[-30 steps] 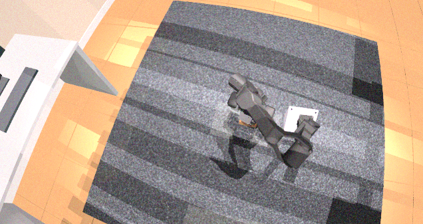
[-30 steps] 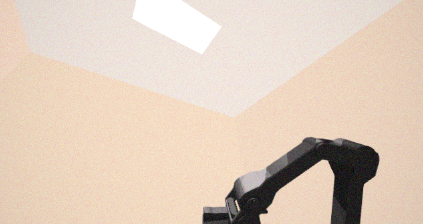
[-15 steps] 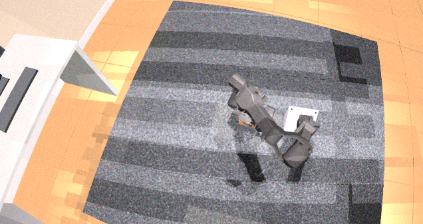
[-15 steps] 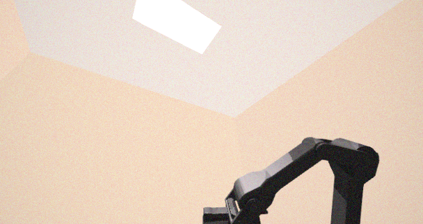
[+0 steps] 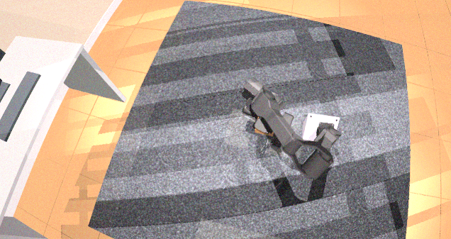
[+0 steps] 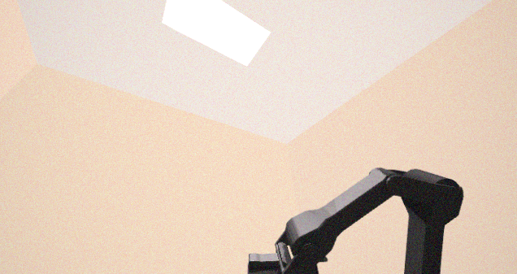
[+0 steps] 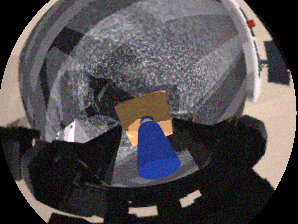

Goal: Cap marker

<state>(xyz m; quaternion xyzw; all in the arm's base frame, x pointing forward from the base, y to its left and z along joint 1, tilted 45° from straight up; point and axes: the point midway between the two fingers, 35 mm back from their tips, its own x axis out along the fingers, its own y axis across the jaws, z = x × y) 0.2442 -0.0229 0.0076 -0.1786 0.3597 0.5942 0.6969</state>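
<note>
The orange holder block (image 5: 263,131) (image 7: 150,106) sits on the patterned grey table (image 5: 198,67), mostly under the arm in the top view. In the wrist view the blue cap (image 7: 156,155) is in line with the marker in the block, its broad round end toward the camera. A small grey-blue piece of the marker (image 7: 146,120) shows at the block. Whether the cap is fully seated cannot be told. My gripper (image 7: 147,124) is open, one black finger on each side of the cap and marker, with gaps beside them. The exterior view does not show the fingers.
The arm's white base plate (image 5: 309,127) (image 7: 73,131) is bolted to the table right of the block. The forearm (image 5: 274,118) (image 6: 354,198) reaches over the block. A white desk (image 5: 42,61) stands off the table at the left.
</note>
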